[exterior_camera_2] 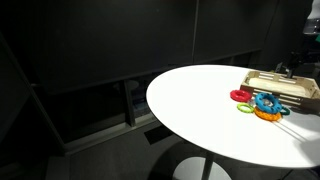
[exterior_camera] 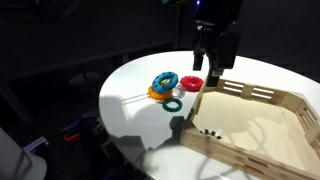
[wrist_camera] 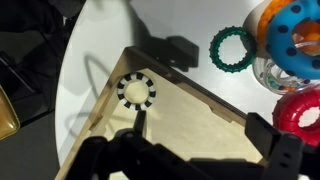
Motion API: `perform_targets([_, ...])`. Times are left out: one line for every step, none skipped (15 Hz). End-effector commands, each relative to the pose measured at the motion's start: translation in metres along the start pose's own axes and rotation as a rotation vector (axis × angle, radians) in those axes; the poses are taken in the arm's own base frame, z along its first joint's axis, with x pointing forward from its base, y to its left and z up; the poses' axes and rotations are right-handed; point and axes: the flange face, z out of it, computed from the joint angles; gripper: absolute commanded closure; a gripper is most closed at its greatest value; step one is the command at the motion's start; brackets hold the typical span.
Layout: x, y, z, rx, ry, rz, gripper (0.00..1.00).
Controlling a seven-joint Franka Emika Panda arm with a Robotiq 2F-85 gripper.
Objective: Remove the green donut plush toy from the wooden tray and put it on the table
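**Green donut toy already off the tray**

In an exterior view the green donut toy (exterior_camera: 173, 103) lies on the white tabletop (exterior_camera: 130, 100), near the wooden tray (exterior_camera: 255, 92) and the blue-and-orange donut (exterior_camera: 165, 82). The gripper (exterior_camera: 212, 68) hangs above the tray's corner, spread wide and empty. In an exterior view from farther off, the green donut toy (exterior_camera_2: 245, 108) also sits outside the tray. The wrist view shows only a black-and-white ring (wrist_camera: 135, 92) inside the tray. The task looks done.

— Where's the arm (exterior_camera: 216, 14) right now?
— Coming straight down from above, wrist vertical, gripper (exterior_camera: 212, 74) pointing downward.
— And the fingers (wrist_camera: 284, 152)?
— Spread wide apart in the wrist view, nothing held between them.
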Motion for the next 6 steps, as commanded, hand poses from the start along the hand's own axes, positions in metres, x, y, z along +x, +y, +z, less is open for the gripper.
perform_targets([-0.005, 0.017, -0.026, -0.002, -0.023, -0.039, 0.0])
perform_targets([-0.007, 0.019, -0.03, -0.002, -0.031, -0.044, 0.0])
perform_targets([-0.007, 0.021, -0.033, -0.003, -0.038, -0.049, 0.0])
perform_targets([-0.006, 0.013, -0.02, -0.002, -0.028, -0.028, 0.0])
perform_targets([-0.008, 0.015, -0.024, -0.001, -0.031, -0.031, 0.0])
perform_targets([-0.008, 0.016, -0.026, -0.001, -0.031, -0.032, 0.0])
